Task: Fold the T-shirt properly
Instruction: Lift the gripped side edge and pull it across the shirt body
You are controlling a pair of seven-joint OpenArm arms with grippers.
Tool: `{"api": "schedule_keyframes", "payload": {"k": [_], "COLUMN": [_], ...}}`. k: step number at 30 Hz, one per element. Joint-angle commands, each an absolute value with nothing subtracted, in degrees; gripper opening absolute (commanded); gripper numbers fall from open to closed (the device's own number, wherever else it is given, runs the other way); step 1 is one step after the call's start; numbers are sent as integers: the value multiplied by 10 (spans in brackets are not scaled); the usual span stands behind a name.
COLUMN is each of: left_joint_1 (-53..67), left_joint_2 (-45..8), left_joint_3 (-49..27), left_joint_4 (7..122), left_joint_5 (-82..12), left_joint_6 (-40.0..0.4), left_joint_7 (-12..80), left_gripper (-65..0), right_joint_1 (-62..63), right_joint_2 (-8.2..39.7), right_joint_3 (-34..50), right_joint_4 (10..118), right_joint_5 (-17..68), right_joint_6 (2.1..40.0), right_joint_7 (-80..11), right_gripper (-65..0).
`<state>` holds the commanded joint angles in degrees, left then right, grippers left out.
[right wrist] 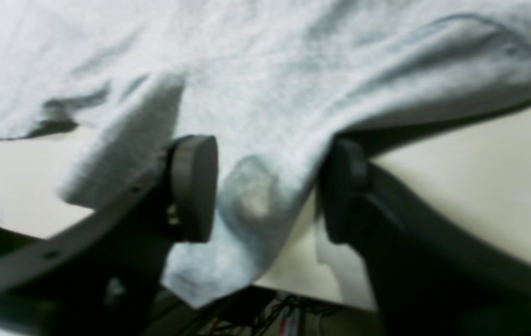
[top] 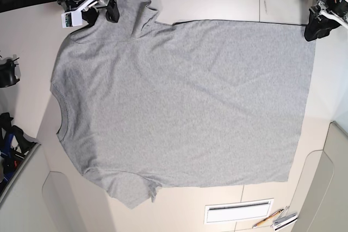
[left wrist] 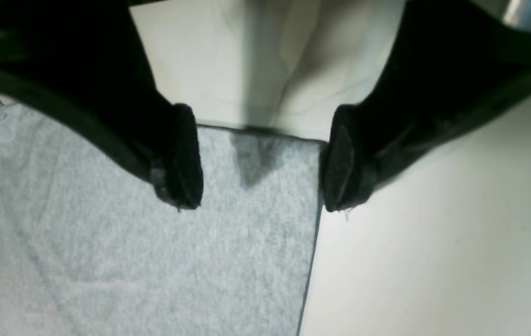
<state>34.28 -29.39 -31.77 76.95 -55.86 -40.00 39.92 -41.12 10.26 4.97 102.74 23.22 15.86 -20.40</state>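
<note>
Your T-shirt lies flat on the bench, plain side up, long axis left-right in base view. Right gripper jaws are spread around the far sleeve, not clamped. Left gripper jaws are released over the far hem corner, nothing held.

The base view looks straight down from high above the table, taking in the whole T-shirt. Each wrist view looks past its claw, close to one far corner of that shirt.
</note>
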Motion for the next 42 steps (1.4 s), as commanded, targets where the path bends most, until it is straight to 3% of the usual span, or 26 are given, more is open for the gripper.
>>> {"api": "schedule_keyframes", "payload": {"k": [3,5,8,20,23,37,42], "left_joint_1": [343,343,343,343,343,341,342], "left_joint_2": [-294,-294,-294,-294,-297,-307,-307], "left_joint_3": [-318,-318,-318,-360,-389,-390,-390], "left_joint_4": [769,769,769,821,825,831,894], "left_joint_5": [-559,-559,-559,-564,-573,-580,-580], "left_joint_6": [-400,-400,-400,-400,-400,-400,-400], "left_joint_7": [399,399,389,382,383,376,432], "left_gripper": [-444,-545,-650,-650,-650,-650,-650], "right_joint_1": [-411,-411,-411,-412,-416,-378,-377], "right_joint_2": [103,103,103,103,103,103,103], "right_joint_3": [50,50,50,91,118,152,152], "right_joint_4": [1027,1027,1028,1058,1079,1100,1100], "right_joint_5": [229,226,210,222,260,298,298], "right_joint_6": [159,159,158,160,188,189,189], "right_joint_7": [-204,-204,-204,-239,-251,-260,-260], "right_gripper": [-507,-602,-650,-650,-650,-650,-650]}}
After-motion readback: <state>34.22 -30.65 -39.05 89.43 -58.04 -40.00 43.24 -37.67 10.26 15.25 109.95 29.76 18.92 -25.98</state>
